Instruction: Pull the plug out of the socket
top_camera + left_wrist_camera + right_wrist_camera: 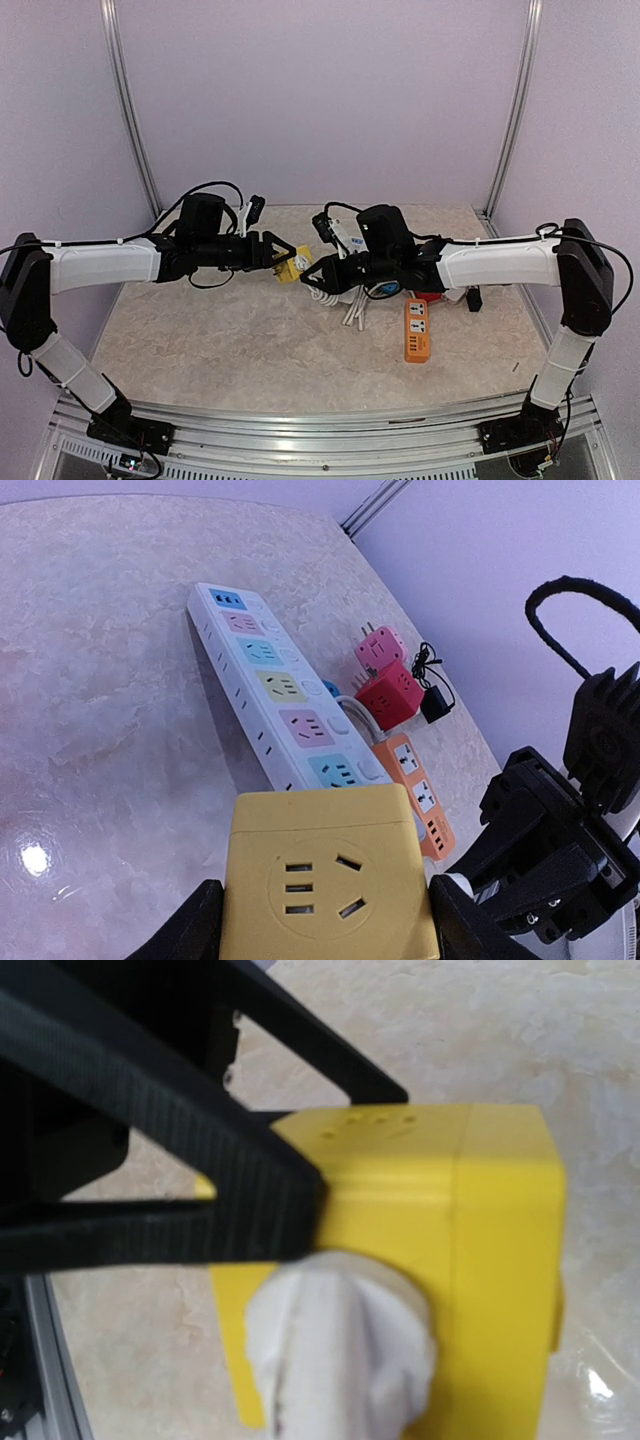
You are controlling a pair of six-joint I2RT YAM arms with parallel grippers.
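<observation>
A robot test booth: plain lilac walls, aluminium frame rails, marbled tabletop.

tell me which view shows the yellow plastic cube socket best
Left wrist: the yellow plastic cube socket shows its slotted face sharply. Top external shows it tiny; right wrist shows a blurred side partly hidden.

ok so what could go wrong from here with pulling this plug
The white plug sits in the yellow socket cube; if the right end effector holds it shallowly, it may slip off. The left end effector pinches the cube by two sides only, so a pull could twist it free.
</observation>
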